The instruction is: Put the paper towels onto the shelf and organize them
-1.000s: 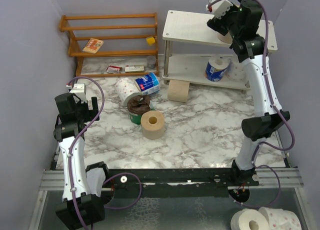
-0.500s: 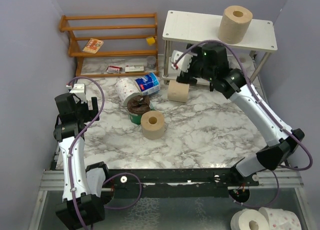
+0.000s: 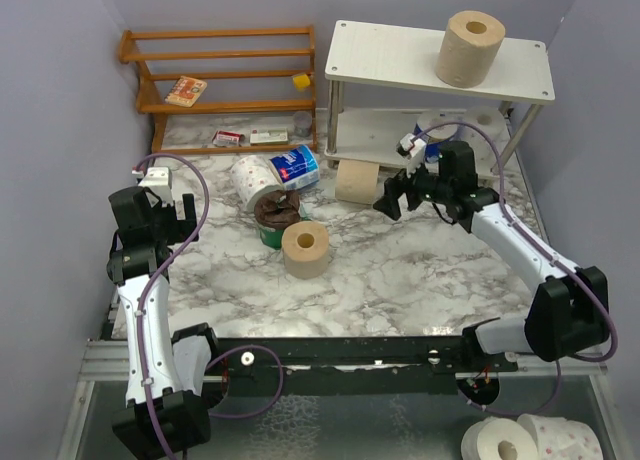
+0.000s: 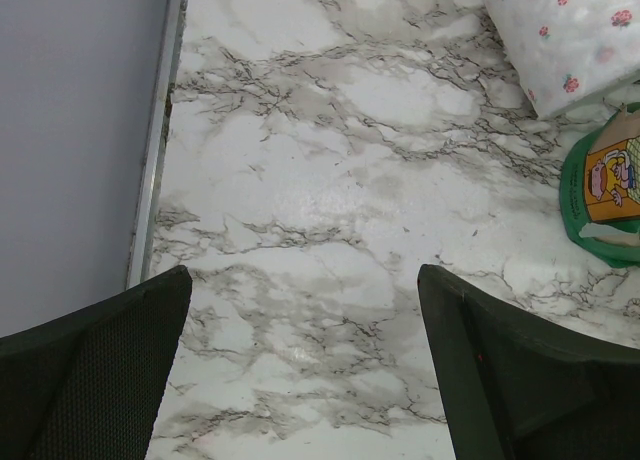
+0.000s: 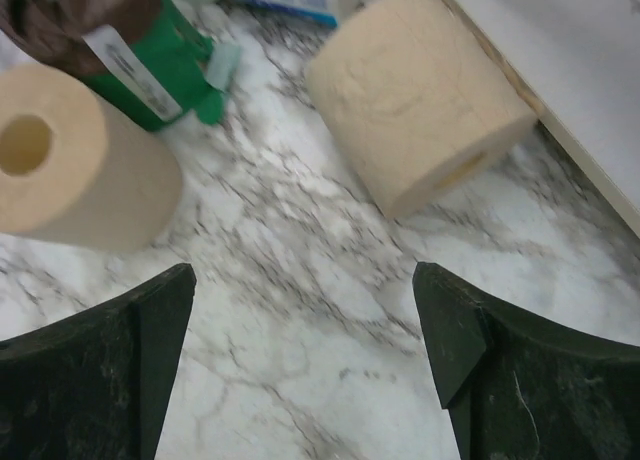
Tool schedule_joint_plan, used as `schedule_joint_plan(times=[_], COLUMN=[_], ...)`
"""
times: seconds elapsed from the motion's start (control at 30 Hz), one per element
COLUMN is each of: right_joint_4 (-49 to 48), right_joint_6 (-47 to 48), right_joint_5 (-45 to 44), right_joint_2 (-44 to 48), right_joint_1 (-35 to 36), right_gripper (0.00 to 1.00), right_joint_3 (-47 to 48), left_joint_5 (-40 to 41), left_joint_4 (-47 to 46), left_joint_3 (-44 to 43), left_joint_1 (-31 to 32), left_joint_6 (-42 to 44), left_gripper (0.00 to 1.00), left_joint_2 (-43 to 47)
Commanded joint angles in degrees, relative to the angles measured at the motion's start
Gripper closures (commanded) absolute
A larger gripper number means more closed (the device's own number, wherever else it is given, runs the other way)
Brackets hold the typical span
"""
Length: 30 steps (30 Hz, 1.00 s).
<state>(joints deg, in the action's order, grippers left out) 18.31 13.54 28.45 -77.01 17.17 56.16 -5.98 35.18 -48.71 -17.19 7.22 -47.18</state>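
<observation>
Since one tan roll [image 3: 470,48] already stood on the top board of the shelf [image 3: 380,55], the step in hand looked like fetching the next one. The right jaws, spread and empty at the end of the right arm [image 3: 510,242], hung low over the worktop [image 3: 400,270]. They faced a second tan roll [image 5: 420,95], which lay on its side just beside the shelf's lower board. The next move would call for closing across that roll's soft flank, lifting it and standing it by the first.

A third tan roll [image 3: 305,248] stood upright near the bag [image 3: 275,215]; a dotted roll [image 3: 252,180] and a blue roll [image 3: 296,166] lay behind. The left jaws, on the left arm [image 3: 140,280], were spread over bare worktop and held nothing.

The blue wrap bore print too small to read. The bag's white strip and its orange cartoon panel [image 4: 605,175] showed no legible words.
</observation>
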Motion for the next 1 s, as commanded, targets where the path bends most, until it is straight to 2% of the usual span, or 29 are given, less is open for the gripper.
schedule_joint_plan(times=[0.0,0.13,0.2,0.37,0.8,0.87,0.97], right_joint_4=[-14.91,-16.78,-16.57,-25.77,-28.76,-30.11,-31.15], right_joint_6=[-19.78,-20.52,-19.73,-19.21,-21.08,-20.62,-20.17], right_joint_5=[13.57,13.76,8.58,-1.44,-4.15,-3.82,-3.32], right_joint_2=[-4.9,-10.2,-11.87,-13.46,-23.78,-24.9,-26.29], right_joint_1=[0.23,0.23,0.23,0.15,0.12,0.14,0.06], right_gripper=[0.11,0.16,0.17,0.19,0.21,0.28,0.45], right_joint_3=[1.34,2.86,3.25,-1.46,3.85,3.76,4.37], left_joint_5=[-1.32,-1.15,-0.91,-0.53,-0.53,-0.53,-0.53], left_joint_4=[-0.72,-0.72,-0.72,-0.64,-0.7,-0.69,-0.7], left_joint_3=[0.44,0.46,0.38,0.37,0.37,0.37,0.39], left_joint_1=[-0.39,-0.39,-0.39,-0.39,-0.39,-0.39,-0.39], left_joint_6=[0.33,0.19,0.16,-0.06,-0.12,-0.1,-0.08], left_gripper=[0.02,0.02,0.02,0.02,0.02,0.02,0.02], left_joint_2=[0.35,-0.01,-0.21,-0.37,-0.81,-0.77,-0.65])
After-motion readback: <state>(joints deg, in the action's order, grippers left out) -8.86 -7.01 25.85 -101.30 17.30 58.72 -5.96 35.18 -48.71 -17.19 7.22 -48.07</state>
